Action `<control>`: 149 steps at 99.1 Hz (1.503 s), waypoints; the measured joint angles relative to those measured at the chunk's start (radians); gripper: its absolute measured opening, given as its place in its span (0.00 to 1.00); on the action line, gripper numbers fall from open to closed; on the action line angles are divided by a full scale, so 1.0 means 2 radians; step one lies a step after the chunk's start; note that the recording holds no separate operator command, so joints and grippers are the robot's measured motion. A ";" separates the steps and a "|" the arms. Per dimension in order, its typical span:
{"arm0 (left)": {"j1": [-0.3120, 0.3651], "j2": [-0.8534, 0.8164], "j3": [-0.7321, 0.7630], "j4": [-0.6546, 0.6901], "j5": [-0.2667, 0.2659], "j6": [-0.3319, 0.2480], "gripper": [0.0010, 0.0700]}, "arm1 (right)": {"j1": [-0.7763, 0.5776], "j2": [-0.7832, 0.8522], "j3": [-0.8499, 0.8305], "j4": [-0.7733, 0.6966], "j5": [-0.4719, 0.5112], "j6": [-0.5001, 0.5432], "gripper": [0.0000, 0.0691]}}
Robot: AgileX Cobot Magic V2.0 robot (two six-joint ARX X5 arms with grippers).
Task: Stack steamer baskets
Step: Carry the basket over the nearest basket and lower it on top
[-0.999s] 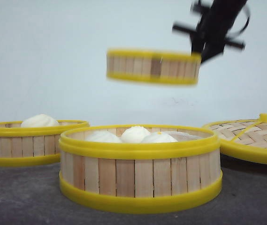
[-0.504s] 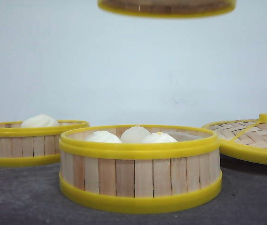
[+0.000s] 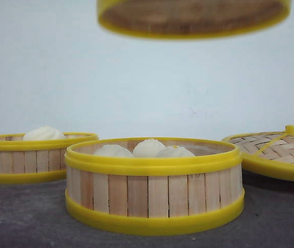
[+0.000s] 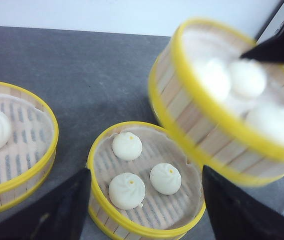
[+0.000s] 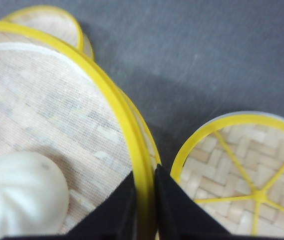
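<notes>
The right gripper (image 5: pixel 142 210), clamped on the rim of the lifted basket (image 3: pixel 193 18), had carried it forward and high over the middle basket (image 3: pixel 154 183), ready to lower, while the left gripper (image 4: pixel 146 210) hung open, holding nothing.

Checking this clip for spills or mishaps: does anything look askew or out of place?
Only the lifted steamer basket: the right gripper pinches its rim, and it hangs tilted with buns inside, above the middle basket. Nothing has spilled. The left gripper is open, empty.
</notes>
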 joint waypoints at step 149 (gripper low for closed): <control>0.000 0.000 0.000 0.000 0.000 0.002 0.60 | 0.052 0.120 -0.138 0.184 0.034 0.035 0.04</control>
